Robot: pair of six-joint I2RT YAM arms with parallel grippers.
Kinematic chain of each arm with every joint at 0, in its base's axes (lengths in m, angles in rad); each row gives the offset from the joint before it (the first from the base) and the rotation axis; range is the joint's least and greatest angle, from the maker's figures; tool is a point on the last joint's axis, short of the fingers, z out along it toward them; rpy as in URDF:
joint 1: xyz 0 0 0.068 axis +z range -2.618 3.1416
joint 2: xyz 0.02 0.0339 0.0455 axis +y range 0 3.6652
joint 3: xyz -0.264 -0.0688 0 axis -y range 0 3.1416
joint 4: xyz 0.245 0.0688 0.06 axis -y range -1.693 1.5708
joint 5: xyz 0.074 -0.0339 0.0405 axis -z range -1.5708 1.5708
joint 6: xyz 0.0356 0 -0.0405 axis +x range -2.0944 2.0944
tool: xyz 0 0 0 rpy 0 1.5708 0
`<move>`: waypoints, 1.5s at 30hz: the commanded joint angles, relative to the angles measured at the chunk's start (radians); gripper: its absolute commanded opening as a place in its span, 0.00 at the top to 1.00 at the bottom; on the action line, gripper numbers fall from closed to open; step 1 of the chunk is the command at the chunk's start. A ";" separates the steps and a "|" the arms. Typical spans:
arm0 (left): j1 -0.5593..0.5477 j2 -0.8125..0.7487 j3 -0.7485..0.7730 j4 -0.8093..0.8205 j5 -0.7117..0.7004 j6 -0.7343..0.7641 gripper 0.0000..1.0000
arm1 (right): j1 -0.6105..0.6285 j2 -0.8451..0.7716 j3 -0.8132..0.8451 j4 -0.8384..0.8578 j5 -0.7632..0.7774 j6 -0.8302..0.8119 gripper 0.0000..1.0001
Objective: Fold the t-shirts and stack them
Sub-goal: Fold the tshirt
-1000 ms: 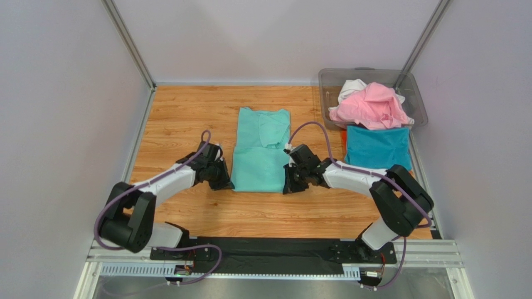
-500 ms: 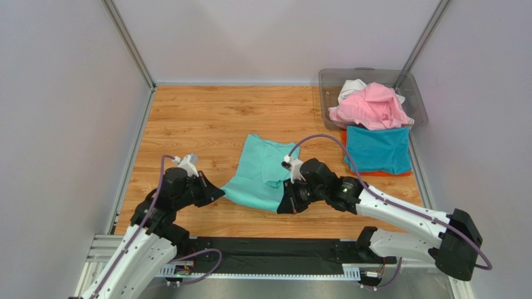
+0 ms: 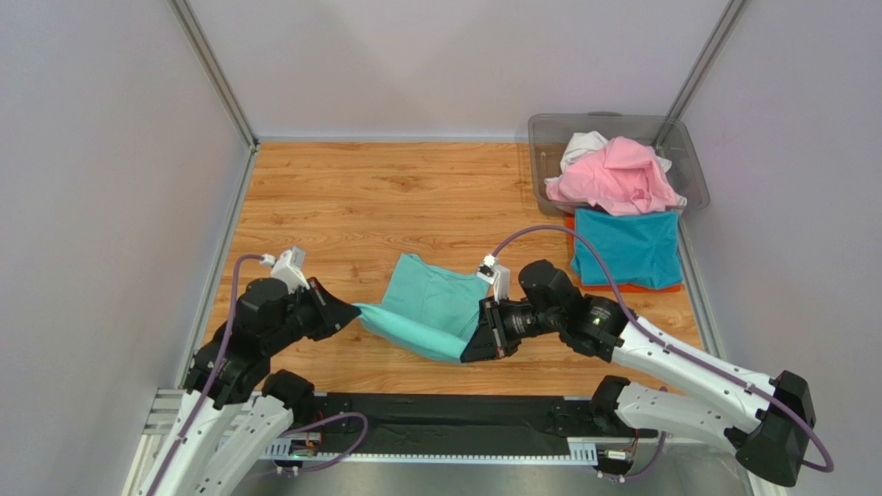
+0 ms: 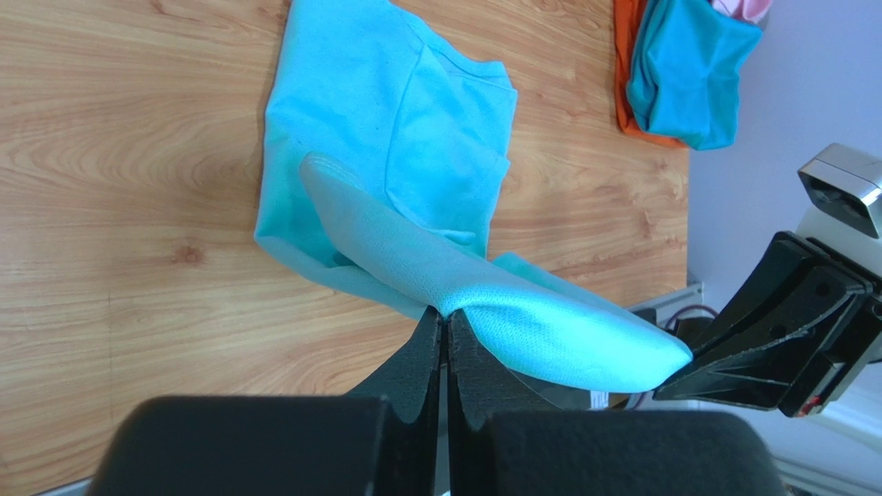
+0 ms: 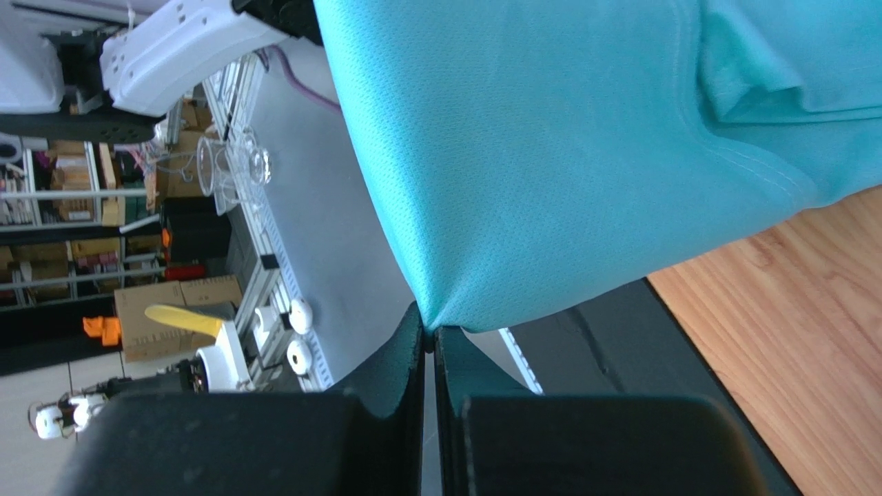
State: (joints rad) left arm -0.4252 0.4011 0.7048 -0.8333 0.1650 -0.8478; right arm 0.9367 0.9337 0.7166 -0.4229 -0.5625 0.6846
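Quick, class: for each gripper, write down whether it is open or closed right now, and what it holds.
Left gripper: closed, pinching the mint green t-shirt at its near edge.
Right gripper: closed, pinching the same t-shirt's near edge.

The lifted t-shirt [image 3: 430,308] spans from the left gripper [image 3: 352,313] on its left to the right gripper [image 3: 468,349] on its right, near the front edge of the table [image 3: 342,196], its far end lying on the table. In the far right corner a bin [image 3: 539,145] holds two crumpled t-shirts [image 3: 611,176]. Before the bin, a folded t-shirt [image 3: 626,246] lies on a second t-shirt [image 3: 663,288].
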 commanded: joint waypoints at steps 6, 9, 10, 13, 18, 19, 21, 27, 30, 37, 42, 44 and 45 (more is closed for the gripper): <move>0.003 0.189 0.053 0.132 -0.096 0.022 1.00 | -0.174 0.043 0.010 -0.005 -0.050 -0.029 0.99; 0.003 0.281 0.076 0.186 -0.097 0.039 1.00 | -0.220 0.071 0.029 -0.004 -0.065 -0.057 0.99; 0.003 0.304 0.084 0.207 -0.101 0.042 1.00 | -0.229 0.079 0.032 -0.005 -0.074 -0.063 0.99; 0.003 0.404 0.119 0.233 -0.128 0.052 1.00 | -0.279 0.129 0.046 -0.004 -0.086 -0.082 0.99; 0.003 0.585 0.179 0.273 -0.154 0.064 1.00 | -0.351 0.209 0.089 0.045 -0.024 -0.096 0.99; 0.005 0.608 0.186 0.292 -0.156 0.067 1.00 | -0.360 0.232 0.095 0.055 -0.010 -0.092 0.99; 0.005 0.691 0.217 0.301 -0.160 0.075 1.00 | -0.386 0.264 0.109 0.068 0.001 -0.095 0.99; 0.014 0.915 0.329 0.312 -0.150 0.101 1.00 | -0.426 0.385 0.145 0.096 0.065 -0.091 0.99; 0.019 1.010 0.378 0.324 -0.134 0.110 1.00 | -0.437 0.448 0.165 0.121 0.095 -0.089 0.99; 0.031 1.183 0.472 0.344 -0.111 0.135 1.00 | -0.480 0.596 0.219 0.138 0.144 -0.092 0.99; 0.036 1.300 0.542 0.356 -0.062 0.154 1.00 | -0.499 0.652 0.239 0.145 0.164 -0.102 0.98; 0.036 1.346 0.571 0.358 -0.045 0.158 0.95 | -0.510 0.671 0.247 0.145 0.174 -0.103 0.96; 0.036 1.361 0.581 0.356 -0.041 0.162 0.92 | -0.515 0.688 0.256 0.150 0.176 -0.105 0.91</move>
State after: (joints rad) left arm -0.3969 1.7336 1.2274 -0.5083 0.0933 -0.7208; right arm 0.4381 1.5921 0.9249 -0.3126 -0.4221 0.6022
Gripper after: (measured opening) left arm 0.052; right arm 0.048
